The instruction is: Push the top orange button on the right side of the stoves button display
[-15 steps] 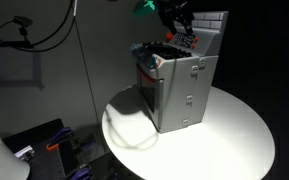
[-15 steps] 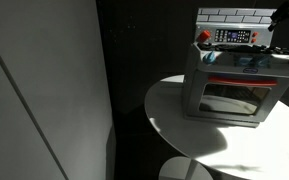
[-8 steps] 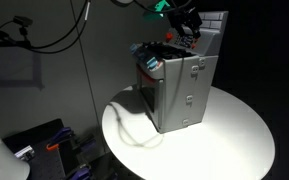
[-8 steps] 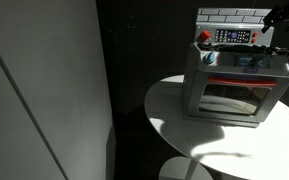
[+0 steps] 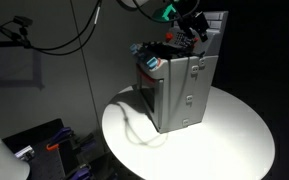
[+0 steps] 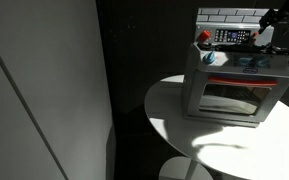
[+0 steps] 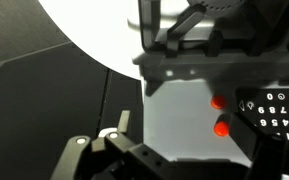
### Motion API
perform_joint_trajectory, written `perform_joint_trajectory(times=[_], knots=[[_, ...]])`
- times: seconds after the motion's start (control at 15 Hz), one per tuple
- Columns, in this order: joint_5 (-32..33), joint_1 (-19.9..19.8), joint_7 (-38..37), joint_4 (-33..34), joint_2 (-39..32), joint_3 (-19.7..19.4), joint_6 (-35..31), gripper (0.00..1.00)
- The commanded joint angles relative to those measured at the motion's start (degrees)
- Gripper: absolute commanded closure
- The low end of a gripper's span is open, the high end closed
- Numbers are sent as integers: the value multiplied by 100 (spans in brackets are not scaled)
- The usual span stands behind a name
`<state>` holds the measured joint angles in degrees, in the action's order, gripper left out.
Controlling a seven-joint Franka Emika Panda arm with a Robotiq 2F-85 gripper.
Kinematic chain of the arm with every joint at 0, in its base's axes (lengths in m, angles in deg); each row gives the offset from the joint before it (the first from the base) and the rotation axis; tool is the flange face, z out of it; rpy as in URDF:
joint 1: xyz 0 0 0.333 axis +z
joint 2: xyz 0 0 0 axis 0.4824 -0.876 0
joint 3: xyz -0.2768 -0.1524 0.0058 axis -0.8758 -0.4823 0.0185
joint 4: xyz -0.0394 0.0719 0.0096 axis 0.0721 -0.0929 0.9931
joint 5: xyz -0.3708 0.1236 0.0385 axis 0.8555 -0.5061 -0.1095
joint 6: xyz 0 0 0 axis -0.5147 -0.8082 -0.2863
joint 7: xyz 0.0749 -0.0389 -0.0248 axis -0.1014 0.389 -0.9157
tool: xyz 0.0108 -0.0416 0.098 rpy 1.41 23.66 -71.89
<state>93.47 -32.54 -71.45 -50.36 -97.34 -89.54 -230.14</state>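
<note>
Button display (image 6: pixel 234 37): a small pale rectangular panel set against the grey tiled back wall (image 6: pixel 229 14) at the rear of the stove (image 5: pixel 187 92). In the wrist view it is smooth and light, carrying two round orange buttons (image 7: pixel 220 102), one above the other, beside a dark keypad (image 7: pixel 280 110). The stove is a grey, boxy unit with a windowed front door (image 6: pixel 231 101); its contents cannot be made out. A round red object (image 6: pixel 204 38) sits at one corner of the stove top. The stove stands on a round white table (image 5: pixel 236 132). The dark end effector (image 5: pixel 196 30) hangs over the stove top near the panel; its opening cannot be told.
</note>
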Motion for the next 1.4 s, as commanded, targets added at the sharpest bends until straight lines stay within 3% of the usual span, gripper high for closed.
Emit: perform_joint_trajectory(times=[0.0,1.33], knots=[[112,158,-254,331,-218,-172,69,0],[68,364,-408,564,-478,-421,89,0]])
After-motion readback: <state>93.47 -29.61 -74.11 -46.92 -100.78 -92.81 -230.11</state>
